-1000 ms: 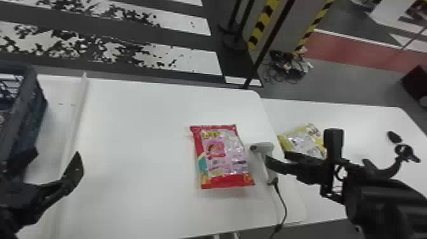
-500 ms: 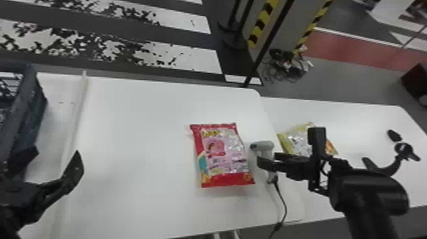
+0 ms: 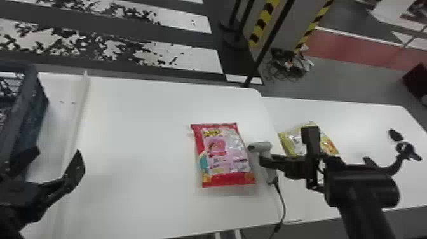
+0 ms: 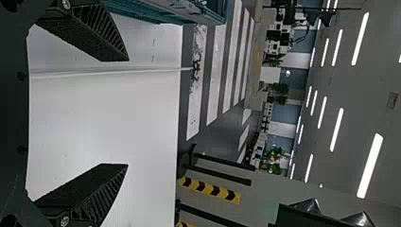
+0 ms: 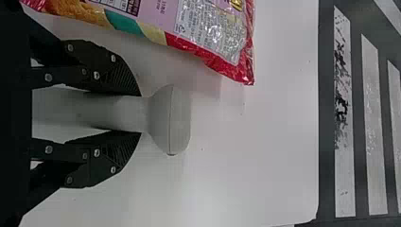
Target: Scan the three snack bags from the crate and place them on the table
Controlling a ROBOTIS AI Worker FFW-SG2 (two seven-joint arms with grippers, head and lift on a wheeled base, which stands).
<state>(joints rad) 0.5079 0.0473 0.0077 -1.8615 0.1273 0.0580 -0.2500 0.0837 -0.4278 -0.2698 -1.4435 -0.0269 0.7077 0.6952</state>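
Gripping the grey scanner [image 3: 261, 147], the right gripper [image 3: 266, 160] sits just beside the red snack bag [image 3: 222, 154]. Right wrist view: fingers close around the scanner's handle, one to each side, its rounded head beyond their tips. Bag lies flat on the white table [image 3: 143, 127], to the robot's left of the scanner. Head view gives its printed face: pink panel, cartoon figure, yellow lettering near the far end. Right wrist view adds a silvery block of fine print and a teal patch near the red edge.

Yellow snack bag [image 3: 294, 141] on the second table [image 3: 359, 117], partly behind the right gripper; print on it too small to make out. Dark cable [image 3: 283, 206] trails from the scanner toward the near edge.

Left gripper [image 3: 57, 154] near the crate [image 3: 27, 108], fingers wide apart, nothing between them. Left wrist view also takes in ceiling lights and black-and-yellow striping [image 4: 208, 189].
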